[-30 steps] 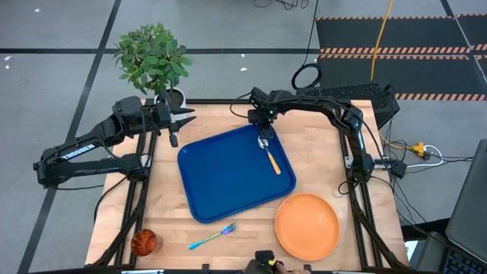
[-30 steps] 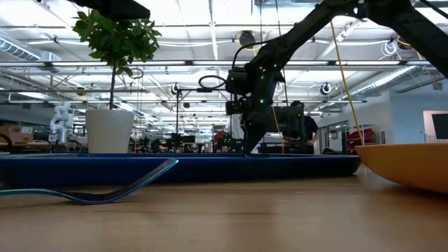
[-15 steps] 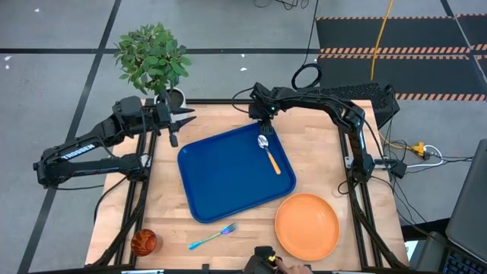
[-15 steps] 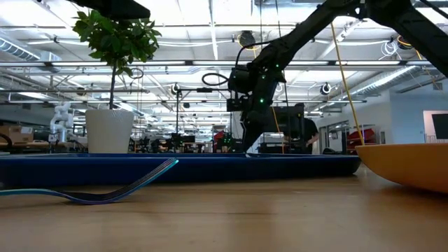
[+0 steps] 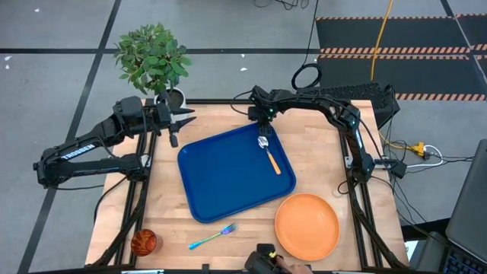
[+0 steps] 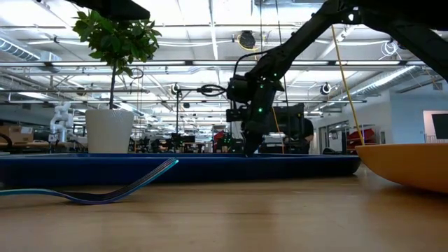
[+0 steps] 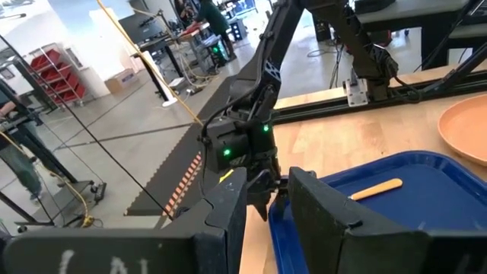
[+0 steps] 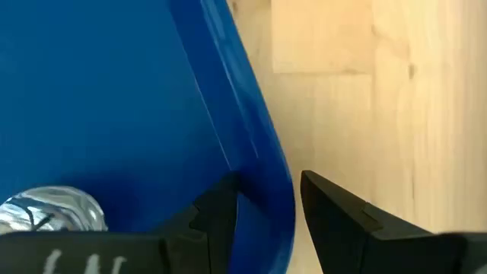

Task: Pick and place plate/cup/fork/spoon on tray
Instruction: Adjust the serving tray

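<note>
Near the far right corner of the tray (image 5: 228, 175), the right gripper (image 5: 262, 122) hangs with its fingers parted and empty, straddling the raised blue rim just past the spoon (image 5: 269, 154). The spoon lies inside the tray along its right edge, silver bowl toward the far edge, orange handle pointing nearer. On the bare tabletop (image 5: 319, 148), the plate (image 5: 307, 226) sits near the near right corner, the fork (image 5: 213, 236) lies along the near edge just off the tray, and the cup (image 5: 143, 242) stands at the near left corner. A potted plant (image 5: 154, 59) stands at the far left corner, where the left gripper (image 5: 183, 116) waits, released and empty. Beyond the light wooden top stretches grey floor with striped mats; the low view shows a bright workshop hall.
</note>
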Robot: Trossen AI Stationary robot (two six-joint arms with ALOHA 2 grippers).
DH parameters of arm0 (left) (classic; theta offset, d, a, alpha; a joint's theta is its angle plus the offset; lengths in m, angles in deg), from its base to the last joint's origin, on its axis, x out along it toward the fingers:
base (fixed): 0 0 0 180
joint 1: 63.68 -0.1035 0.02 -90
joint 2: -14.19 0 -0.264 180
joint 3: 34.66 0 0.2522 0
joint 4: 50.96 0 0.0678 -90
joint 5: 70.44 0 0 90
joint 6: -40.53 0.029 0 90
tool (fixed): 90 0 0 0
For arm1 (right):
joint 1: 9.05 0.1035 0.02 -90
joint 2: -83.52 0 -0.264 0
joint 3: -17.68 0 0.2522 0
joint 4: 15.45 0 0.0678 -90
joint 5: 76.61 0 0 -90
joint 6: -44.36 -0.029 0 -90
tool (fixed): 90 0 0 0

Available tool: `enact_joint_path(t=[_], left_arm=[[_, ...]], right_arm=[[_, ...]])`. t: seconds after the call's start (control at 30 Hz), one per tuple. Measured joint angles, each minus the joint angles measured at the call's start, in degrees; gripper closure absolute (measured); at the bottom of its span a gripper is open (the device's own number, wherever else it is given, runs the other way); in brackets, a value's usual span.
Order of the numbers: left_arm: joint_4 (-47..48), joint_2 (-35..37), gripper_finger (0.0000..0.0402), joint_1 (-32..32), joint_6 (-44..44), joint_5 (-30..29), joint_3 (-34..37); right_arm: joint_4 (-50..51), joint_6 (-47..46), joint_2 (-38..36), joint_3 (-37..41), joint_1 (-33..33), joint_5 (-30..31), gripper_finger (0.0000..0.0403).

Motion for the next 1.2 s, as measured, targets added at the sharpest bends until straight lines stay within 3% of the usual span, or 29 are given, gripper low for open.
enact_joint_path(t=[0.53, 1.03, 1.2], left_arm=[[0.61, 0.0, 0.0298, 0.0, 0.17, -0.12, 0.0], [0.63, 0.0, 0.0298, 0.0, 0.2, -0.13, 0.0], [0.95, 0.0, 0.0298, 0.0, 0.2, -0.15, 0.0]], right_arm=[[8.8, -16.37, -0.22, -0.07, -0.37, 7.51, 0.0264], [15.54, -34.9, -0.26, -0.11, -0.26, 7.84, 0.0264], [18.61, -38.93, -0.26, -0.11, -0.2, 10.77, 0.0264]])
